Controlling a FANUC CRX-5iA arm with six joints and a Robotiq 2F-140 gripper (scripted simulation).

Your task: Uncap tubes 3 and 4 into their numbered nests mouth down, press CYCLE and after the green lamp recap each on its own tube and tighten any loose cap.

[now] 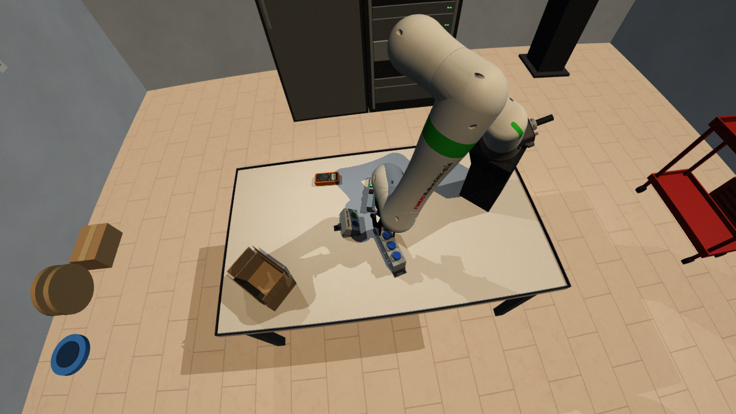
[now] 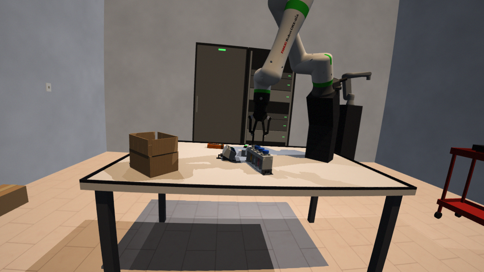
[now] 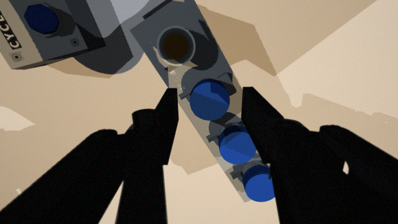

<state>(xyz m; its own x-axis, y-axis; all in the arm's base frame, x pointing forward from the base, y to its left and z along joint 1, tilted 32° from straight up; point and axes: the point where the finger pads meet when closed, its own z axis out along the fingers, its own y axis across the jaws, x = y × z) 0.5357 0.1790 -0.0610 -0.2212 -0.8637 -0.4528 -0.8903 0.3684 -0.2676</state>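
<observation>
The grey tube rack (image 3: 205, 102) lies slantwise under my gripper (image 3: 209, 103). The end tube (image 3: 176, 45) nearest the key housing stands open, without a cap. The other three tubes carry blue caps. My fingers stand apart on either side of the blue cap (image 3: 209, 99) next to the open tube, with a gap on both sides, and they hold nothing. In the exterior view the gripper (image 2: 258, 139) hangs just above the rack (image 2: 259, 158). The blue CYCLE key (image 3: 41, 18) is at the top left. The cap tray (image 2: 244, 149) behind the rack shows a small green light (image 1: 370, 182); its nests are hidden.
The key housing (image 1: 352, 225) stands close to the left of the rack. An open cardboard box (image 1: 261, 278) sits at the table's front left corner, an orange meter (image 1: 326, 177) at the back. The arm's black pedestal (image 1: 486, 177) stands at the right.
</observation>
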